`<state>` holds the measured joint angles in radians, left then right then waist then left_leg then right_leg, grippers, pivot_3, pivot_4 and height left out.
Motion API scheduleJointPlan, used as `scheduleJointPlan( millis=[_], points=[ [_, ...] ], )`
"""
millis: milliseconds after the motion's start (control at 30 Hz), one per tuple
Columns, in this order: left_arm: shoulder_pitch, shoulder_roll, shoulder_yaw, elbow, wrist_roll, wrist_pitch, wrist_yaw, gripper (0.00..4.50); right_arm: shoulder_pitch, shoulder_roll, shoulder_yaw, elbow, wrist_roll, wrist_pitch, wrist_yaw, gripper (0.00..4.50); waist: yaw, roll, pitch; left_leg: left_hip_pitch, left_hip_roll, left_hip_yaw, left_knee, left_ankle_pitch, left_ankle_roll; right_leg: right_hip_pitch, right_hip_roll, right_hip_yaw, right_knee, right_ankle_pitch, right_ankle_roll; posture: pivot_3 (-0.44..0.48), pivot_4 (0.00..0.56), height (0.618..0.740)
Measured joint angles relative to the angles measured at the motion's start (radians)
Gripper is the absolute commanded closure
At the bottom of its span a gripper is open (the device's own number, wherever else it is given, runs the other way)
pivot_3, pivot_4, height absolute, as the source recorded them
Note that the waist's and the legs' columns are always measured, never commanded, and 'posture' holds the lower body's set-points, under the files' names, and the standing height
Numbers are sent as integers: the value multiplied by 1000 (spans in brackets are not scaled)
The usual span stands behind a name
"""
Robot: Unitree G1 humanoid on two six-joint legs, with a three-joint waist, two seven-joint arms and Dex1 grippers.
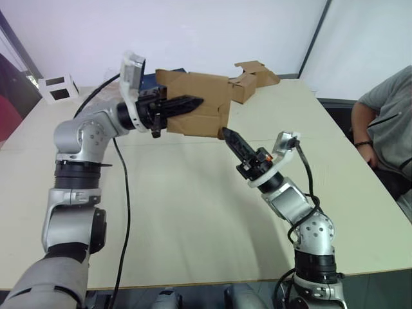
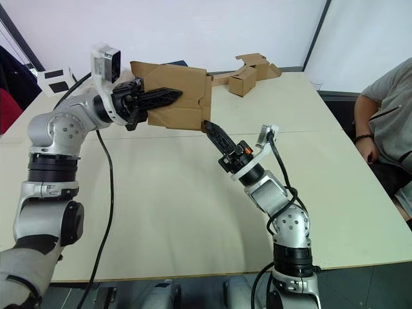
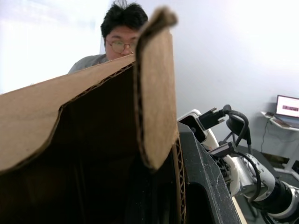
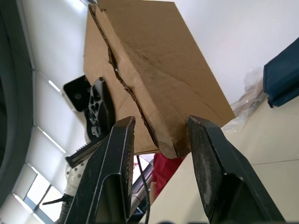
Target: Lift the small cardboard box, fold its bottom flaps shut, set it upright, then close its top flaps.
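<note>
Above the pale table (image 1: 193, 212), held the small cardboard box (image 1: 199, 103) aloft clamped in left gripper (image 1: 187, 104), right gripper (image 1: 230, 136) parted at its lower corner, bottom flaps (image 4: 140, 93) seemingly awaiting a firm inward push.

Count: 1 small cardboard box (image 1: 196, 103), 1 strip-joined cardboard box (image 1: 252, 78) at tabletop (image 1: 193, 212) far edge, 2 grippers, 2 people (image 1: 389, 129).
</note>
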<state>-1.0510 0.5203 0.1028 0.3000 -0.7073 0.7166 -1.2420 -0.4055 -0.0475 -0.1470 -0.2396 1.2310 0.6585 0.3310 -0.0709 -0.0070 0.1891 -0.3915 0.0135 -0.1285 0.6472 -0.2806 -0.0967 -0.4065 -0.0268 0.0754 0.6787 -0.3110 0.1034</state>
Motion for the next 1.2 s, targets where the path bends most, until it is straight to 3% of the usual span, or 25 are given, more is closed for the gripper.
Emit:
scheduleJointPlan(
  millis=[500, 767, 1000, 1033, 1100, 1133, 1200],
  points=[
    [0, -1, 0, -5, -3, 2, 4, 4500, -36, 38, -1, 3, 41, 4, -29, 2737, 0, 0, 0, 0, 0, 0, 0, 0, 0, 0, 0, 0, 0, 0, 0, 0, 150, 740],
    [-1, -1, 0, -3, -2, 2, 4, 4500, -11, -62, 0, -24, 29, 32, 13, 2737, 1, 0, 0, 0, 0, 0, 0, 0, 0, 0, 0, 0, 0, 0, 0, 0, 150, 740],
    [-1, 0, 5, -2, -7, 13, 5, 4500, -4, -121, -111, -21, 128, 32, 15, 2737, 1, 0, 0, 0, 0, 0, 0, -1, 2, 0, 0, 0, 0, 0, 0, 0, 150, 740],
    [-1, -1, 5, -2, -12, 14, 6, 4500, -4, -119, -113, -19, 126, 26, 12, 3253, 0, 0, 0, 0, 0, 0, 0, -1, 2, 0, 0, 0, 0, 0, 0, 0, 150, 740],
    [-1, -3, 5, -2, -16, 15, 6, 4500, -5, -113, -111, -7, 111, 11, 5, 3778, -1, 0, 0, 0, 0, 0, 0, -1, 2, 0, 0, 0, 0, 0, 0, 0, 150, 740],
    [-1, -3, 5, -2, -17, 16, 7, 4500, -9, -107, -109, 0, 99, 4, 2, 4390, -1, 0, 0, 0, 0, 0, 0, -1, 2, 0, 0, 0, 0, 0, 0, 0, 150, 740],
    [-1, -3, 5, -2, -21, 16, 7, 4500, -16, -100, -96, 9, 74, -8, -2, 4465, 0, 0, 0, 0, 0, 0, 0, -1, 2, 0, 0, 0, 0, 0, 0, 0, 150, 740]
  ],
)
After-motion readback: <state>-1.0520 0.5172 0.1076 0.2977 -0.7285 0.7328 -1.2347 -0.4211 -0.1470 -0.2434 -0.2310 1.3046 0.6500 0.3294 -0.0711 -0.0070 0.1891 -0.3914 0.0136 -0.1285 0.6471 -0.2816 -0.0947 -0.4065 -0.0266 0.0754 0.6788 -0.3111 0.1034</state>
